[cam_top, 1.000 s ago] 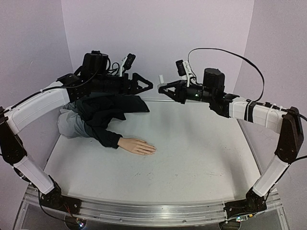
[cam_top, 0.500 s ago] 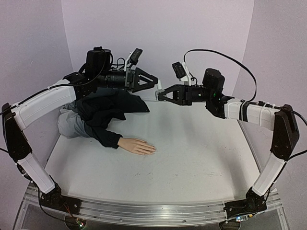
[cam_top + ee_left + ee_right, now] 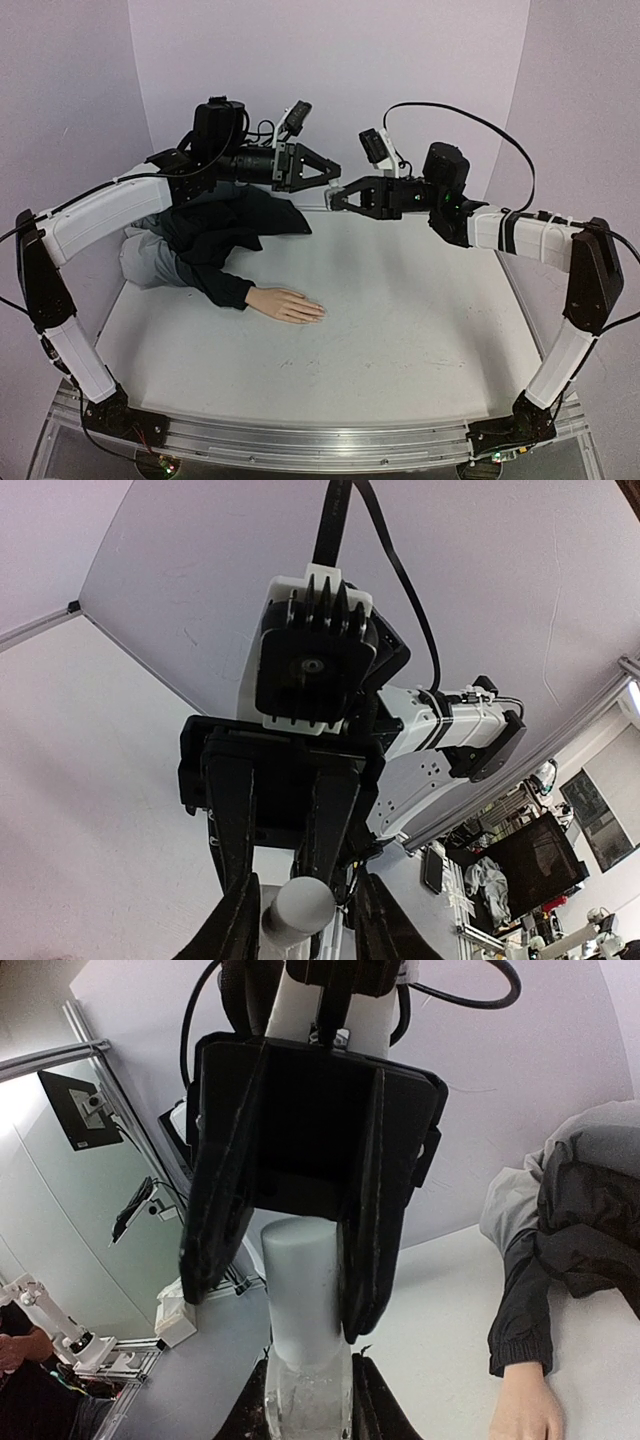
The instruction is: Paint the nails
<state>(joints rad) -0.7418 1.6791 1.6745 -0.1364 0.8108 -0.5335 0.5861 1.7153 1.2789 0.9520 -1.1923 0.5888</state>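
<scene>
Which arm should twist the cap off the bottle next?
Left. The left fingers straddle the white cap; the right fingers are shut on the bottle, steadying it.

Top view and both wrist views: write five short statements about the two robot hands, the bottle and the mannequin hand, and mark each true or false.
1. The right hand holds the clear bottle. True.
2. The white cap lies on the table. False: it sits on the bottle, up in the air, between the fingers of the left hand.
3. The mannequin hand lies flat on the table, coming out of a dark sleeve. True.
4. Both robot hands hover directly over the mannequin hand. False: they meet high at the back of the table, well away from it.
5. A brush is touching the mannequin hand. False: nothing touches it, and no brush shows.
</scene>
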